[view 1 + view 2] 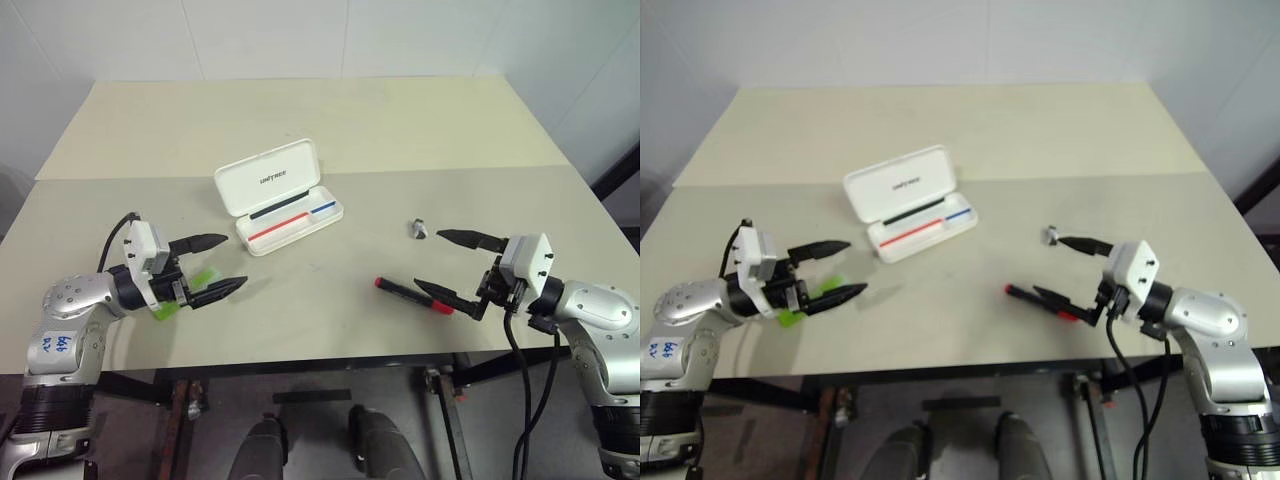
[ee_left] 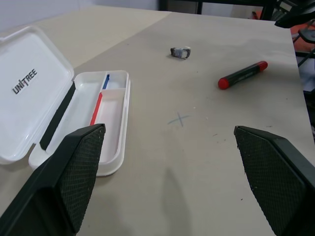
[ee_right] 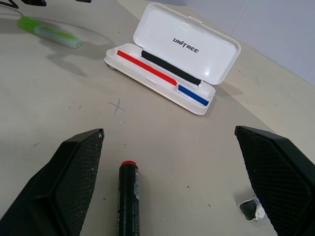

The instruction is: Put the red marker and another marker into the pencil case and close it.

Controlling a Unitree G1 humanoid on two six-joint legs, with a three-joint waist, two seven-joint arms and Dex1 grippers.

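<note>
Lying open near the middle of the table (image 1: 330,120), the white case (image 1: 279,196) shows its lid tipped back, dark lettering on the lid's inner face, and a red and a blue stripe running along the shallow tray. Nothing lies in the tray itself. The red marker (image 1: 412,296), black-barrelled with red at both ends, rests flat on the tabletop well to the right of the case, nearer the front edge. The right gripper (image 1: 455,266) hangs over the marker's right end, jaws spread wide; one finger (image 1: 470,239) points toward the table's centre and the other sits above the marker, and contact with it cannot be told. From the right wrist view the marker's red end lies between the two black fingers, on the bare surface. The green marker (image 1: 190,290) lies flat on the left side of the table, well clear of the case, partly hidden under the left gripper (image 1: 220,264), whose fingers are likewise splayed wide and hold nothing. A small grey-and-white scrap (image 1: 420,229) sits on the table between the case and the right gripper, just beside that gripper's upper fingertip. A faint pencilled cross (image 2: 178,118) marks the tabletop in front of the case, between the two arms.
</note>
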